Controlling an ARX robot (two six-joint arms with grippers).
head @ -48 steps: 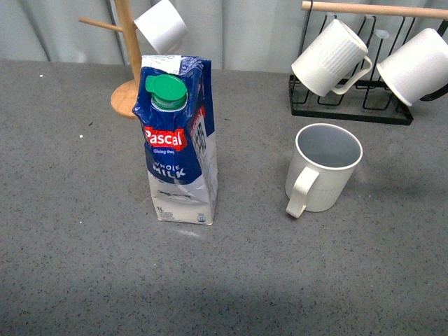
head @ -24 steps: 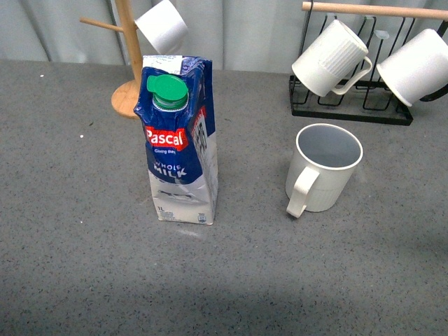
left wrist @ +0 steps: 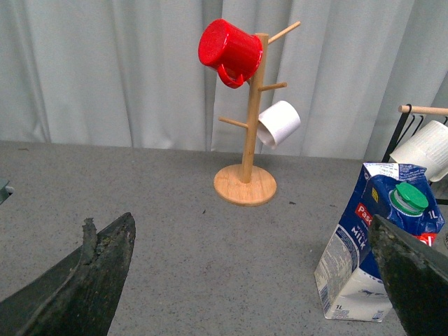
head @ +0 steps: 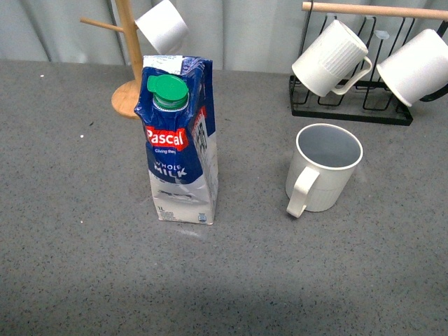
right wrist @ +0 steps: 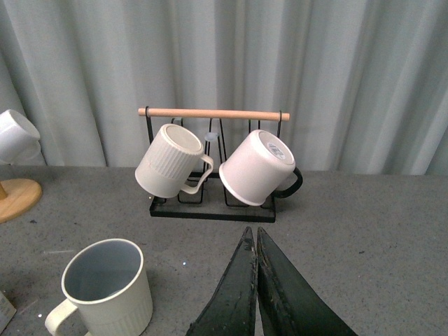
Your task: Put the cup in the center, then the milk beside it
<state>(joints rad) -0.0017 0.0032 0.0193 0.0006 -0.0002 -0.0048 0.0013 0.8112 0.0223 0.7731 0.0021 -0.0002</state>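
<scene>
One grey bench (head: 84, 280) fills my front view. At its far right stands a black wire rack (head: 350, 116) with a wooden bar. A ribbed white mug (head: 329, 57) and a smooth white mug (head: 418, 66) hang from it. At far left is a wooden mug tree (head: 131, 42) carrying a red mug (left wrist: 229, 50) and a small white mug (head: 162, 25). The milk (head: 178, 161) stands upright left of centre, in front of the tree, green cap on. The cup (head: 323, 175) sits upright right of centre, near the rack, well apart from the milk, with its handle turned toward me. I see the left jaws spread wide with nothing between them. The right jaws are pressed together, holding nothing.
</scene>
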